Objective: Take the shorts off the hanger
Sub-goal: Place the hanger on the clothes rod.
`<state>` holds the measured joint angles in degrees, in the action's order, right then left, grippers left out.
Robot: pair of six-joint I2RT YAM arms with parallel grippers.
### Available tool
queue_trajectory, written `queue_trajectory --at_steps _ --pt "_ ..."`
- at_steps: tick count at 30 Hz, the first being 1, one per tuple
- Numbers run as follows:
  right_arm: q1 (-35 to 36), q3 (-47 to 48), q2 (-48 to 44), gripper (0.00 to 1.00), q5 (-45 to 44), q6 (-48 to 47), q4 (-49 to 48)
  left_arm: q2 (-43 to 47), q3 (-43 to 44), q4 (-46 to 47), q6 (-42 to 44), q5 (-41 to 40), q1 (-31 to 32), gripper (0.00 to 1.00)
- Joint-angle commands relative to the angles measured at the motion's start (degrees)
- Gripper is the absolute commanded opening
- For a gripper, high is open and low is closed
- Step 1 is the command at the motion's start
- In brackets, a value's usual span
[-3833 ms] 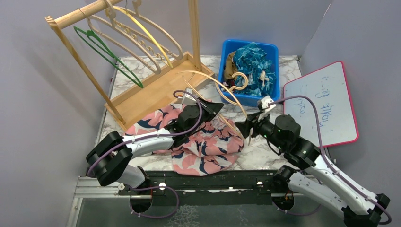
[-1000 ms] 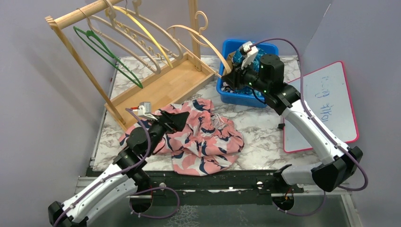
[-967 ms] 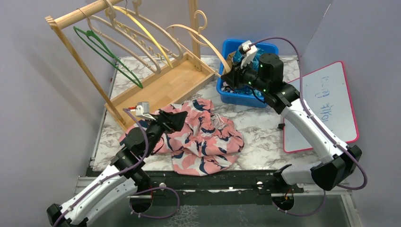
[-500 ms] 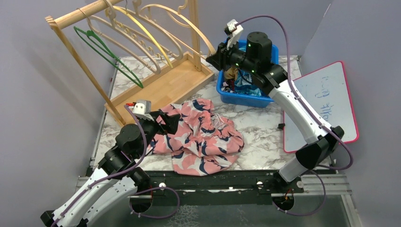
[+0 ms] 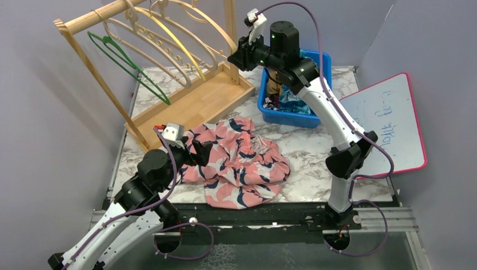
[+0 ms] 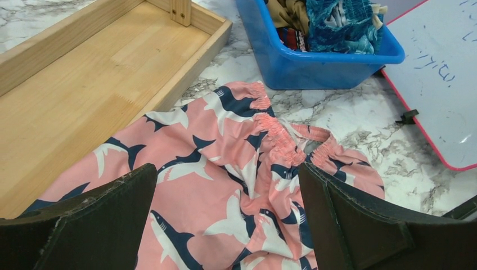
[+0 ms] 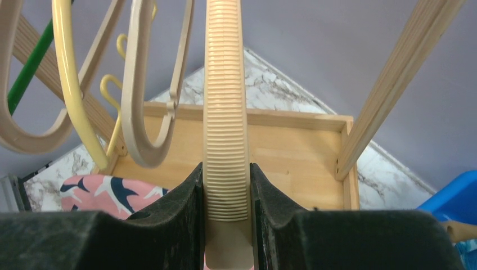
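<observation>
the pink shark-print shorts (image 5: 242,163) lie crumpled on the marble tabletop (image 5: 315,152), already off the hanger, so the removal itself looks done. the right gripper (image 7: 225,185) has its fingers clamped on the bare ribbed cream hanger (image 7: 225,101), raised beside the wooden rack (image 5: 84,22); hanging it up seems to be what is left. the left gripper (image 5: 199,151) hovers over the shorts, fingers spread wide, holding nothing.

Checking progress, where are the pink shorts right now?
Top view: the pink shorts lie on the table, centre, partly under the left gripper, short of the blue bin.
</observation>
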<state>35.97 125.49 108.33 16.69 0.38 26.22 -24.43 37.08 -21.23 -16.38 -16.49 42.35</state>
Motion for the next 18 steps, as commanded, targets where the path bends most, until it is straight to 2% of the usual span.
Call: queue_trajectory --at_steps 1,10,18 --pt "1.4 7.8 3.4 0.02 -3.0 -0.4 0.7 1.4 -1.3 -1.2 2.0 0.3 0.0 0.99" --pt "3.3 16.4 10.7 0.02 -5.4 -1.1 1.9 0.8 -1.9 -1.5 2.8 -0.1 0.0 0.99" --pt "3.6 18.5 13.8 0.02 -7.0 -1.4 0.9 -0.9 -1.7 -1.5 2.8 0.0 0.0 0.99"
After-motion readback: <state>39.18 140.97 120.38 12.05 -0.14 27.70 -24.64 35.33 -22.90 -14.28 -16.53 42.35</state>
